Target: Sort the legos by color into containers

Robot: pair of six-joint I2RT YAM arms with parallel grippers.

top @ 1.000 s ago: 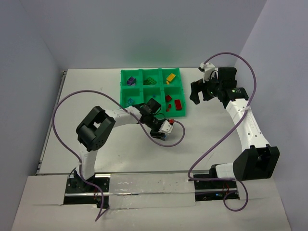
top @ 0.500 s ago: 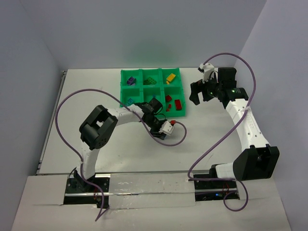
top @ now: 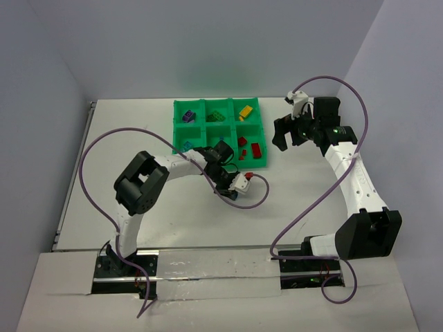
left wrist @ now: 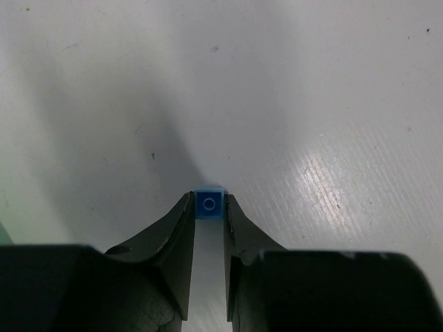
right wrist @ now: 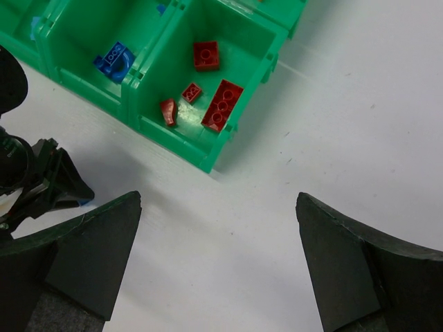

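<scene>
- My left gripper (left wrist: pixel 208 207) is narrow. Its tips press a small blue brick (left wrist: pixel 209 203) from both sides.
- The brick sits flat on the white table (left wrist: pixel 332 104) with its single stud up. That's why I come in low and take it right at the very tips.
- It lies out on the table just near of the green tray (right wrist: pixel 173 142), not yet in any compartment.
- I cannot tell whether it has left the surface.
- My right gripper (right wrist: pixel 218 256) hangs wide and holds nothing, over the table beside the tray's near right corner. I judge it's parked there so my left has a free lane.
- Below it, the red bricks (right wrist: pixel 221 105) share the near right compartment.
- A blue piece (right wrist: pixel 114 59) lies in the compartment just left of that one. I reckon that's where my brick belongs.
</scene>
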